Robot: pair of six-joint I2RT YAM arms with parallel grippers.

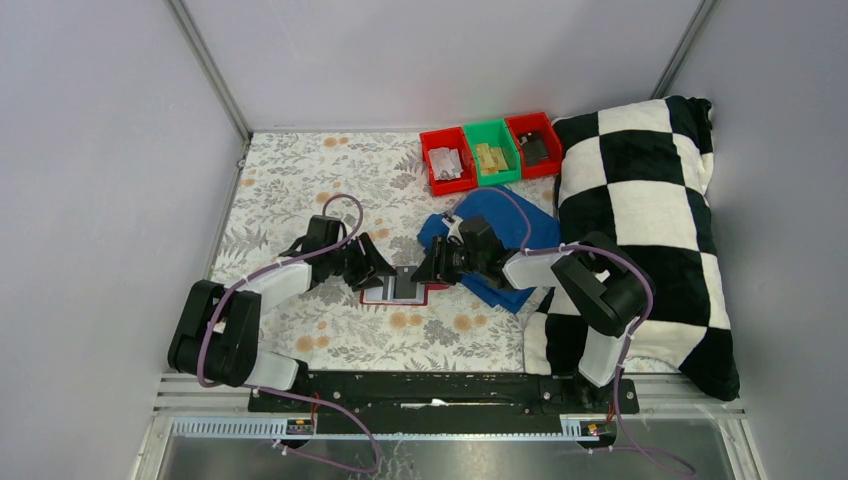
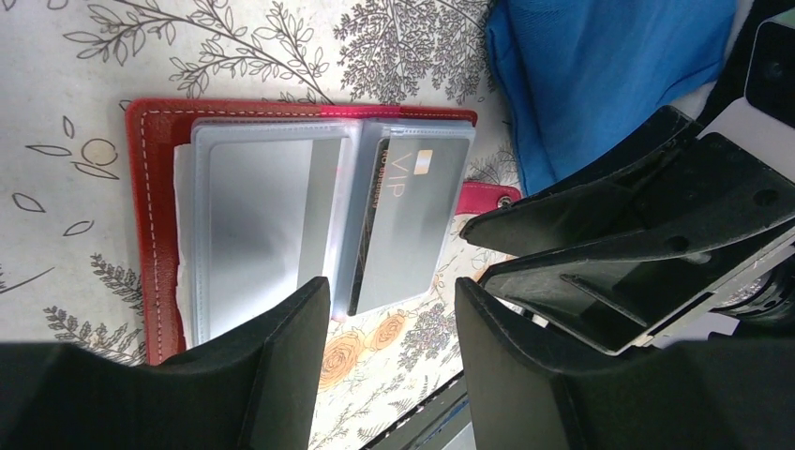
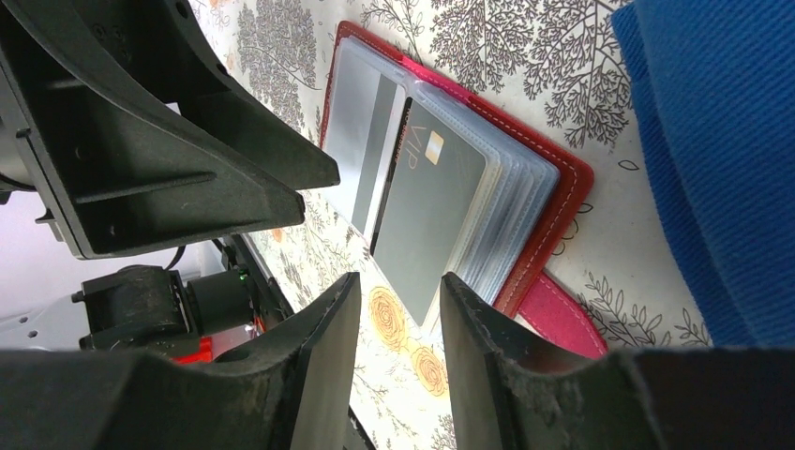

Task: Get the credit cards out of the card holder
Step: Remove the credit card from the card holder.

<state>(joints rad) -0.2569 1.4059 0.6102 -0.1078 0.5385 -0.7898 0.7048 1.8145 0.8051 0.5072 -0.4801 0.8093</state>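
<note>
Progress looks early: the card holder (image 2: 155, 234) lies spread open on the floral tablecloth (image 2: 84, 56), plastic sleeves up, and both cards I can see sit inside it. On its page nearer the strap tab (image 2: 487, 197), the dark grey card (image 2: 408, 220) marked VIP appears to poke a little past the sleeve edge toward the arms, so it may be partly drawn. The pale card (image 2: 258, 225) on the other page lies fully within its sleeve. A third card is not visible; it may be hidden among the stacked sleeves. The left gripper (image 2: 394, 366) hovers over the holder's far left part, jaws spread wide and empty, the dark card's protruding end roughly in line with the gap. The right gripper (image 3: 398, 347) faces it from the holder's tab side, jaws parted more narrowly, also gripping nothing, with that same card end just ahead of its opening. A blue cloth (image 2: 609, 75) lies beyond the holder's tab side. By my reading, no card is out yet: all pulls remain, starting with the dark one.
</note>
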